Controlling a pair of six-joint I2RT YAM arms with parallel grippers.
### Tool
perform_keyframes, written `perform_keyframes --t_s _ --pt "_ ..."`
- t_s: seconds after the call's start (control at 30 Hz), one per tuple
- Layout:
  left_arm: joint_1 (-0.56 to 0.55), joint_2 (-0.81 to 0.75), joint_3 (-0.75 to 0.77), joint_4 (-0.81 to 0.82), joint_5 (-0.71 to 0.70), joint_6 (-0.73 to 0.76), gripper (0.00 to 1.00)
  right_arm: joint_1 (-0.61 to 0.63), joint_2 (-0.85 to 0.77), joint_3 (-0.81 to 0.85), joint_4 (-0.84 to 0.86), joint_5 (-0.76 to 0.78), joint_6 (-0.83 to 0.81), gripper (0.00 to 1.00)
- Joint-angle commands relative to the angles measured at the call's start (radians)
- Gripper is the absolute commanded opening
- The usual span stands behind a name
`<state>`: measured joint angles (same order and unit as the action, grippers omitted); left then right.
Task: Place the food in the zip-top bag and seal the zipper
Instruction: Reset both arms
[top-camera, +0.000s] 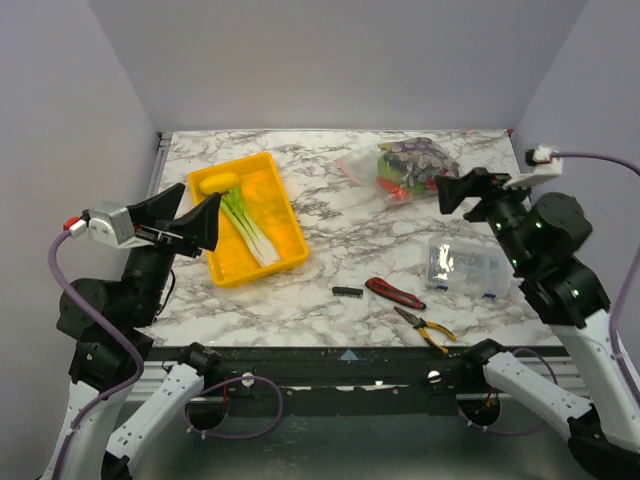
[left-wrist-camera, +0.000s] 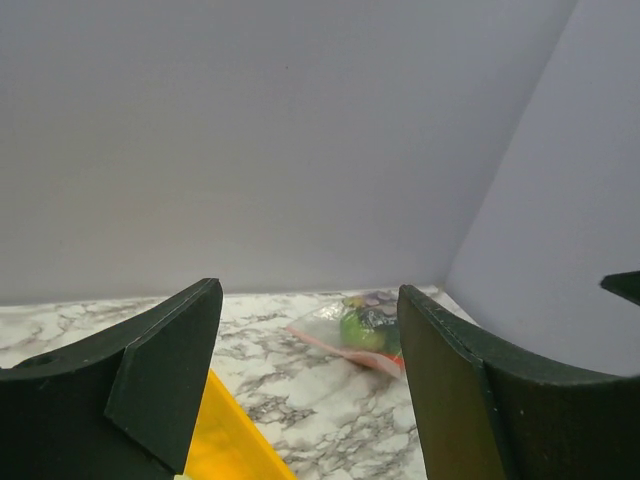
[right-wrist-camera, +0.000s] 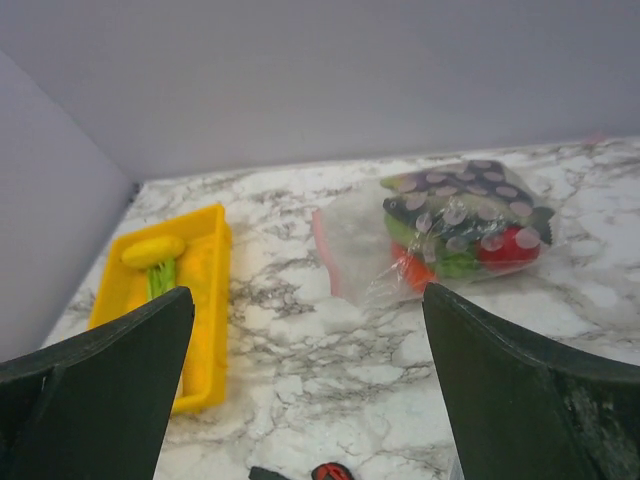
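The clear zip-top bag (top-camera: 400, 168) lies at the back right of the table, holding purple, green and red toy food. It also shows in the right wrist view (right-wrist-camera: 450, 235) and the left wrist view (left-wrist-camera: 362, 330). Its pinkish zipper strip (right-wrist-camera: 322, 250) runs along the mouth on the bag's left side. A yellow piece (top-camera: 217, 182) and a green-white leek (top-camera: 250, 230) lie in the yellow tray (top-camera: 285, 215). My left gripper (top-camera: 205, 222) is open and empty above the tray's near left side. My right gripper (top-camera: 452, 192) is open and empty, raised just right of the bag.
A rigid clear plastic box (top-camera: 468, 266) stands at the right front. A red-handled tool (top-camera: 394, 292), yellow-handled pliers (top-camera: 428, 330) and a small black piece (top-camera: 347, 291) lie near the front edge. Grey walls close off the back and sides.
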<state>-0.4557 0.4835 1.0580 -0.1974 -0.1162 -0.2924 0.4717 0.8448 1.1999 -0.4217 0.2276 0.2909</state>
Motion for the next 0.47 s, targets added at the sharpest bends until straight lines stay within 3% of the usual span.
perform_keyframes --t_s 0.0,0.33,0.43 --pt "-0.001 -0.058 0.028 -0.004 -0.066 0.029 0.73 0.006 -0.125 -0.019 -0.051 0.119 0.028 0.99" --pt "-0.001 -0.081 0.053 -0.067 -0.093 0.054 0.73 0.005 -0.193 0.055 -0.12 0.212 0.056 0.99" --pt "-0.001 -0.082 0.054 -0.07 -0.107 0.056 0.73 0.005 -0.148 0.106 -0.214 0.249 0.092 0.99"
